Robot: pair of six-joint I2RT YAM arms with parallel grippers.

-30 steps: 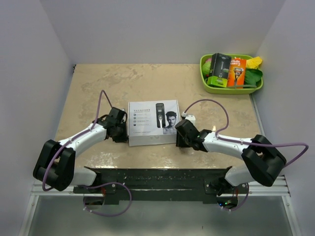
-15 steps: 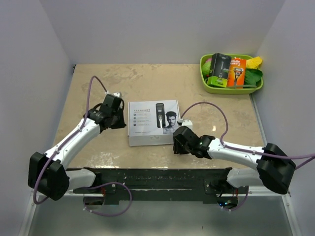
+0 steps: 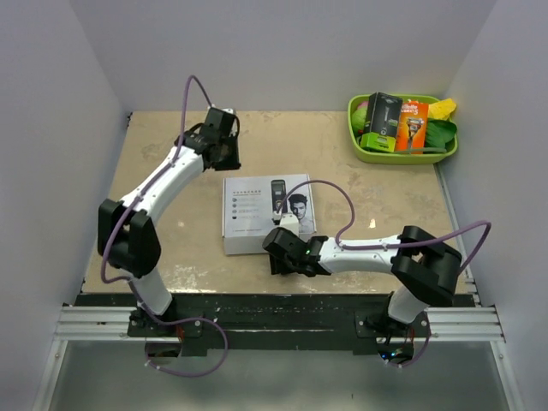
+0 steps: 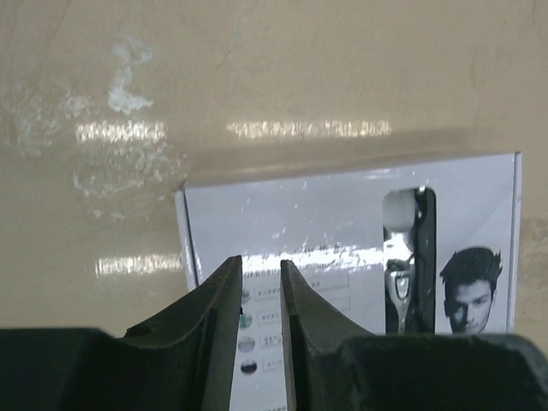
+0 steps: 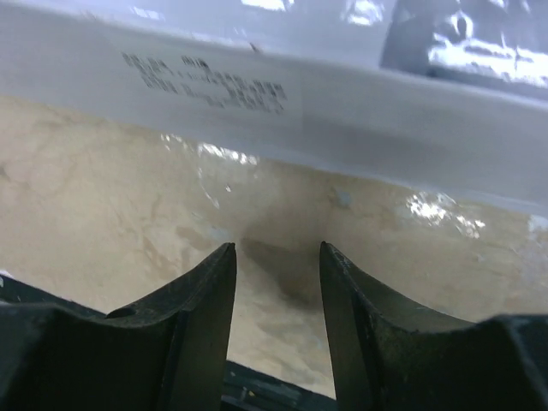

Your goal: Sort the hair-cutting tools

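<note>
No loose clipper, comb attachment, cord or small bit is in view. A closed white flat box lies mid-table, with a picture of a black-and-silver clipper and a man's head on its lid. My left gripper hovers just beyond the box's far left corner. In the left wrist view the left gripper points down at the lid, its jaws a narrow gap apart and empty. My right gripper is low at the box's near edge. The right gripper is open and empty, beside the box's side wall.
A green tray stands at the far right corner. It holds a black-and-green package, an orange packaged razor and green and yellow items. White walls close in the left, back and right. The black rail runs along the near edge.
My left arm has swung from the box's left side up to its far left corner. My right gripper has slid left along the box's near edge. The box has stayed put.
</note>
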